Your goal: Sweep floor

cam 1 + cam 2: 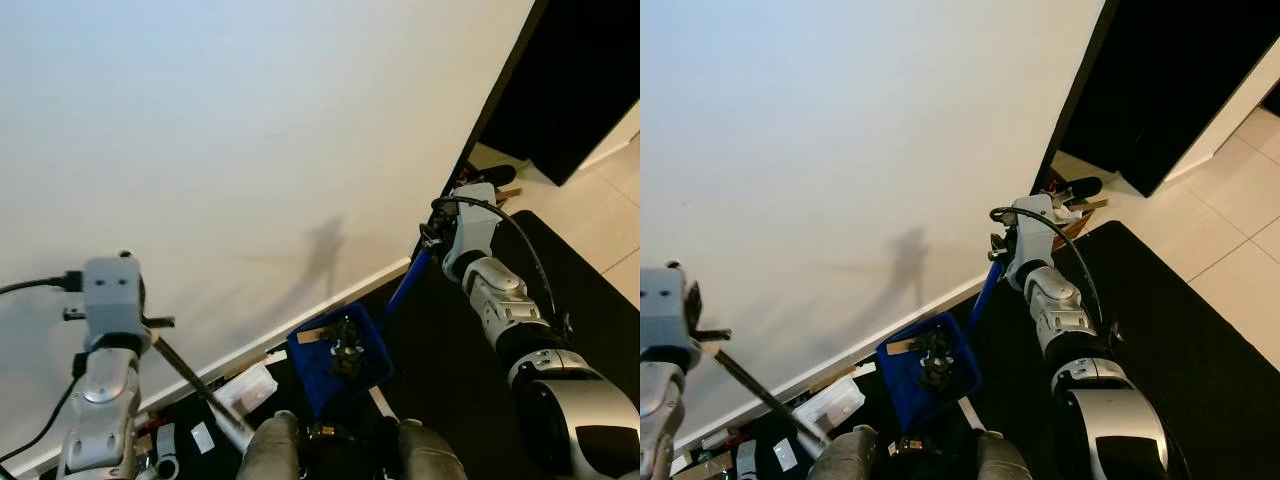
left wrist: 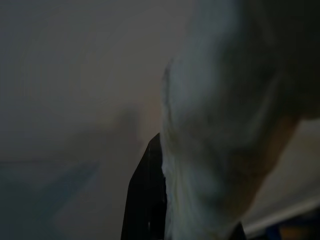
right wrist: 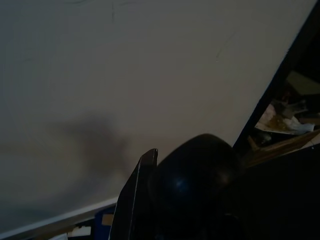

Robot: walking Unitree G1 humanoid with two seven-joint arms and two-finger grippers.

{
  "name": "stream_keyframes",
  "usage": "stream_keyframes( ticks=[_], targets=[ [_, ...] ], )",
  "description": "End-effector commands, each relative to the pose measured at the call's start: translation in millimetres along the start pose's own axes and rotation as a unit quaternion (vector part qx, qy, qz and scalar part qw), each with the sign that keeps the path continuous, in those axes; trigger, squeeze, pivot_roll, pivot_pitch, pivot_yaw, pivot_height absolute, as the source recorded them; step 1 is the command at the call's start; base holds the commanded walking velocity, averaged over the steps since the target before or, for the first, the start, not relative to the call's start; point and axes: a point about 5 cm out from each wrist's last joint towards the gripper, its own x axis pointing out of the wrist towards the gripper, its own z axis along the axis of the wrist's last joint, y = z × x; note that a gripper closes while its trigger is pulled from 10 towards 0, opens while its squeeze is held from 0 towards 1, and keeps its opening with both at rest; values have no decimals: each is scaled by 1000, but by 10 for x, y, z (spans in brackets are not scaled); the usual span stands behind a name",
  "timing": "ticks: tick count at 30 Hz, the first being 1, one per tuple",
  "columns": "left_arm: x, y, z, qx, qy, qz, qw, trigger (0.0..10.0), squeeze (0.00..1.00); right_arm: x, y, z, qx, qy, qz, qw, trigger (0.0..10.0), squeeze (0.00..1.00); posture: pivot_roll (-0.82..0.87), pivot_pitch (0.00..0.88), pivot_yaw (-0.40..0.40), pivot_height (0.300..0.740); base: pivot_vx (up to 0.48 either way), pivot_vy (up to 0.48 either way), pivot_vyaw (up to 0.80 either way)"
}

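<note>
The right hand (image 1: 432, 238) is clamped on the blue handle (image 1: 405, 283) of the dustpan (image 1: 340, 355), which sits below it by the white wall (image 1: 250, 130), holding dark debris. The left hand (image 1: 150, 322) grips a thin broom stick (image 1: 195, 380) slanting down toward the black floor (image 1: 440, 340).

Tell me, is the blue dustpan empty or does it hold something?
Not empty. The blue dustpan holds a clump of dark debris and a brownish scrap, seen in both eye views.

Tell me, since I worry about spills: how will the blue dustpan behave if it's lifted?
The blue dustpan looks like rigid plastic, so probably stiff and light. Its loose debris could slide out if it tips. The right pincer holds its long handle, so it may swing.
</note>
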Motion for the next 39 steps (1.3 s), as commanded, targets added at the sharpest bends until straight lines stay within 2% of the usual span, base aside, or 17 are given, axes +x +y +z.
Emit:
stream_keyframes(
  ticks=[1,9,10,16,18,20,24,27,29,32,33,36,39],
  targets=[
    [-41,21,60,-29,-6,29,999,10000,0,-31,-54,111,11,-26,-7,1000,10000,0,196,105,-38,740,0,0,0],
    [-31,74,224,-22,-39,64,997,10000,0,-47,-20,211,25,-40,-10,999,10000,0,189,102,-41,740,0,0,0],
    [-2,86,325,12,-53,61,997,10000,0,-42,20,294,33,-51,-6,998,10000,0,190,101,-46,740,0,0,0],
    [13,102,404,51,-54,47,996,10000,0,-69,-12,365,58,-52,-11,997,10000,0,189,101,-42,740,0,0,0],
    [20,136,407,88,-49,45,994,10000,0,-88,-51,357,56,-44,-17,997,10000,0,186,104,-41,740,0,0,0],
    [23,163,410,106,-51,40,992,10000,0,-111,-88,348,57,-37,-25,997,10000,0,183,104,-41,740,0,0,0],
    [30,227,347,75,-34,45,996,10000,0,-166,-131,329,61,-37,-40,997,10000,0,177,101,-39,740,0,0,0],
    [12,169,243,64,-8,39,997,10000,0,-194,-103,317,70,-44,-40,996,10000,0,175,100,-36,740,0,0,0],
    [12,169,243,64,-8,39,997,10000,0,-194,-103,317,70,-44,-40,996,10000,0,175,100,-36,740,0,0,0],
    [-3,1,165,46,6,24,999,10000,0,-209,-47,342,73,-57,-36,995,10000,0,172,95,-42,740,0,0,0],
    [-3,1,165,46,6,24,999,10000,0,-209,-47,342,73,-57,-36,995,10000,0,172,95,-42,740,0,0,0],
    [7,-131,149,32,8,11,999,10000,0,-203,-21,403,78,-67,-33,994,10000,0,173,91,-46,740,0,0,0],
    [26,-170,151,26,10,14,1000,10000,0,-193,-24,440,81,-72,-35,993,10000,0,175,88,-48,740,0,0,0]
  ],
)
